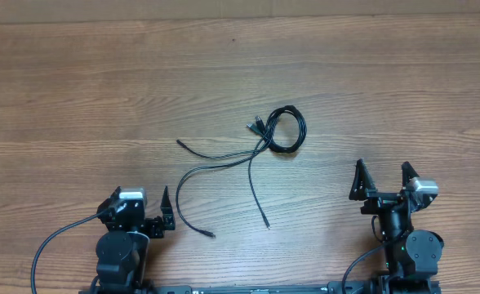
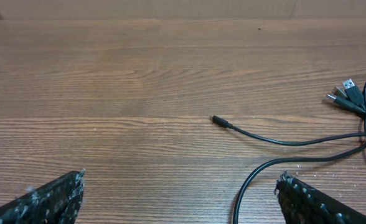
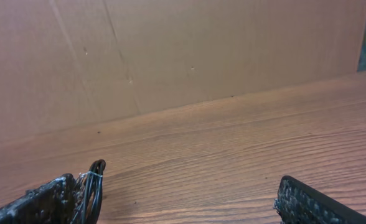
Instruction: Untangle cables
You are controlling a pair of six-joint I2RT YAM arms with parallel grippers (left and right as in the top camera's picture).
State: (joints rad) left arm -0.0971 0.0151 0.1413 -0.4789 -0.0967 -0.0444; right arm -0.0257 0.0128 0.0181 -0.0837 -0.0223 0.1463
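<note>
Thin black cables lie tangled in the middle of the wooden table. A coiled loop with USB plugs sits at the upper right of the tangle. Loose strands run left and down to small plug ends. In the left wrist view one plug end, a curving strand and the USB plugs show. My left gripper is open and empty, left of the strands. My right gripper is open and empty, right of the coil. The right wrist view shows the coil's edge.
The wooden table fills most of the overhead view. A brown cardboard wall stands behind the table's far edge in the right wrist view. Thick black arm cables run by both arm bases at the near edge.
</note>
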